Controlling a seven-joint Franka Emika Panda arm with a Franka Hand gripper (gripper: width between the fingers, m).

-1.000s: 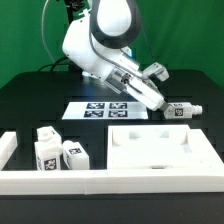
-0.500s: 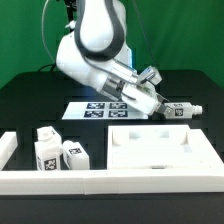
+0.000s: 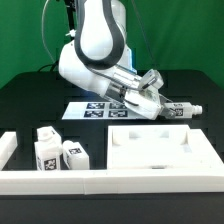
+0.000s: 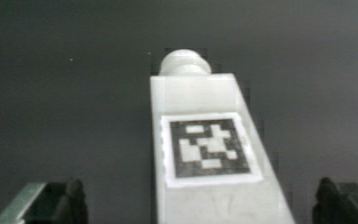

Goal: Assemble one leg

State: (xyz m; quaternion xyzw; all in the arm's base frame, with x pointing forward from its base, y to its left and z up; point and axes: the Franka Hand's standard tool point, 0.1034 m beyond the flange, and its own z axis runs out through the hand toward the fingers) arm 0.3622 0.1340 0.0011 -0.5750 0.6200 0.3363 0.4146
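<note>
From my remote seat, the black desk (image 3: 30, 100) fills most of the exterior view, with the white arm (image 3: 95, 50) leaning in from the upper middle and reaching down toward the exterior view's right. Lower right of that frame sits the big flat white slab (image 3: 185, 150), and a long white rail (image 3: 100, 183) runs along the bottom edge. The marker board (image 3: 92, 109) lies flat in the middle, partly under the arm. Lower left there are three tagged white blocks (image 3: 46, 150) standing close together just behind the rail. The leg (image 3: 181, 111) is lying on the desk at the middle right, just past the slab's far edge, its stub (image 3: 198, 108) pointing to the exterior view's right. The tool (image 3: 159, 102) hangs right at the leg's other end. On the wrist cam the fingers (image 4: 51, 200) are spread wide on either side of the leg, clear of both its faces, with its tag (image 4: 208, 150) facing the camera.
</note>
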